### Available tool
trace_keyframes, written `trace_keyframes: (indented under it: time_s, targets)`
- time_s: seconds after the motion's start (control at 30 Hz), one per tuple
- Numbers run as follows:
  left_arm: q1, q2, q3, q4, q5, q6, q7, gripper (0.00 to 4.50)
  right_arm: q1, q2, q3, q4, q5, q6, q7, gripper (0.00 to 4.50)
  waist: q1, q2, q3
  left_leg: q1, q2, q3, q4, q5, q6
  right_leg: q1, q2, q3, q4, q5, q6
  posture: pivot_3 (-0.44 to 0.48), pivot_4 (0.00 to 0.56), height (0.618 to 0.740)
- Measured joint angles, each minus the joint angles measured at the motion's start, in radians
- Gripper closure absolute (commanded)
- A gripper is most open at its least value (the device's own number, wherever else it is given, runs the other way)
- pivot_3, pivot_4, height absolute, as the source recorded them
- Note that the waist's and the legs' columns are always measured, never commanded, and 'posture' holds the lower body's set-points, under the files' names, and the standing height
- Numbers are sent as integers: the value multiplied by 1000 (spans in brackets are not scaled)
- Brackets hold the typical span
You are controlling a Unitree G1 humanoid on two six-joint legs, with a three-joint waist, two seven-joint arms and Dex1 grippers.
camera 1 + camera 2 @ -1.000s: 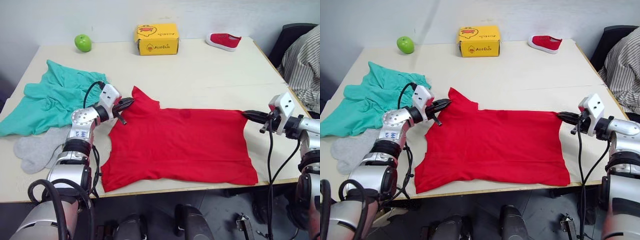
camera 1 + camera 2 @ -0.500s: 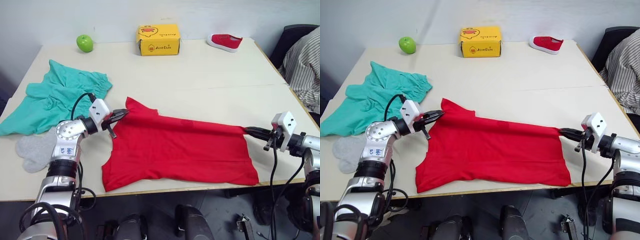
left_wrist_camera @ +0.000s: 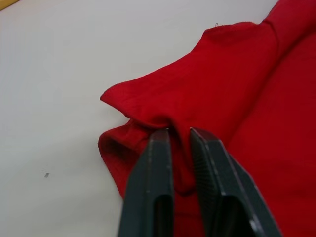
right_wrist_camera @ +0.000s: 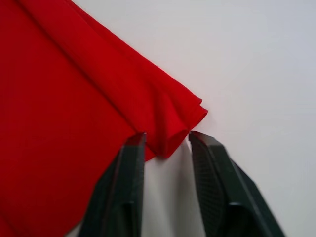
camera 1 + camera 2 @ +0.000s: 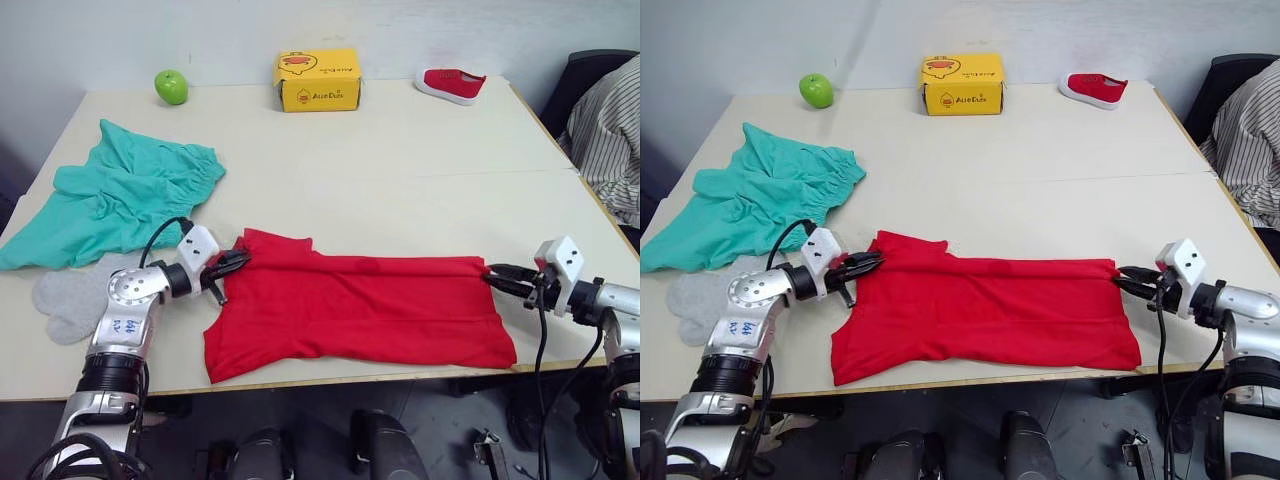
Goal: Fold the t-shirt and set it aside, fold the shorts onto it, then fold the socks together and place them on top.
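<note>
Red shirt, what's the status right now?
Left pincer shut on t-shirt shoulder. Right pincer open around the opposite corner. T-shirt half folded, flat on table. Nothing blocking.

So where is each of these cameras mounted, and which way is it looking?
Left and right eye views: on the head, looking down over both arms at the table and bright red cotton t-shirt.
Left wrist view: along the left gripper, whose black fingers pinch a t-shirt fold.
Right wrist view: along the right gripper, fingers apart around the hem corner.
All share the t-shirt.
</note>
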Motion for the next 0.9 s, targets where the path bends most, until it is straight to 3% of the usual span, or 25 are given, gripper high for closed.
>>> trace_keyframes:
  time_s: [0.2, 0.33, 0.5, 0.63, 0.73, 0.83, 0.9]
  targets:
    - [-71, 131, 71, -79, -232, 475, -115, 925, 14, -78, -17, -94, 32, 35, 28, 3, 0, 0, 0, 1, 0, -1, 0, 0, 0, 0, 0, 1, 1, 0, 0, 0, 150, 740]
    - [-182, 115, 6, -20, -193, 532, -93, 925, -13, -76, 3, -98, 29, 38, 42, 3, 12, 0, 0, 2, -3, 0, 1, 0, 0, 1, 0, 2, -1, 0, 0, 0, 150, 740]
    - [-292, 15, -92, 152, -105, 488, -46, 925, -77, -60, 56, -46, -13, 8, 46, 3, 19, 0, 0, 0, -2, 3, 1, 0, 0, 1, 2, 1, 0, 0, 0, 0, 150, 740]
    - [-351, -4, -135, 253, -52, 439, -43, 925, -109, -50, 87, 22, -43, -24, 50, 3, 20, 0, 0, 0, -2, 5, 0, 0, 0, 0, 3, 1, -1, 0, 0, 0, 150, 740]
    - [-371, -22, -135, 291, -41, 397, -44, 899, -113, -50, 90, 54, -53, -45, 54, 603, 20, 0, 0, 0, -2, 5, 0, 0, 0, 0, 3, 1, -1, 0, 0, 0, 150, 740]
    - [-371, -31, -137, 304, -34, 371, -53, 899, -116, -41, 90, 66, -58, -62, 53, 1619, 20, 0, 0, 0, -2, 4, 0, 0, 0, 0, 3, 1, 0, 0, 0, 0, 150, 740]
    - [-372, -35, -137, 317, -27, 351, -54, 1314, -116, -36, 90, 70, -58, -76, 52, 2372, 19, 0, 0, 0, -2, 4, 0, 0, 0, 0, 3, 2, 0, 0, 0, 0, 150, 740]
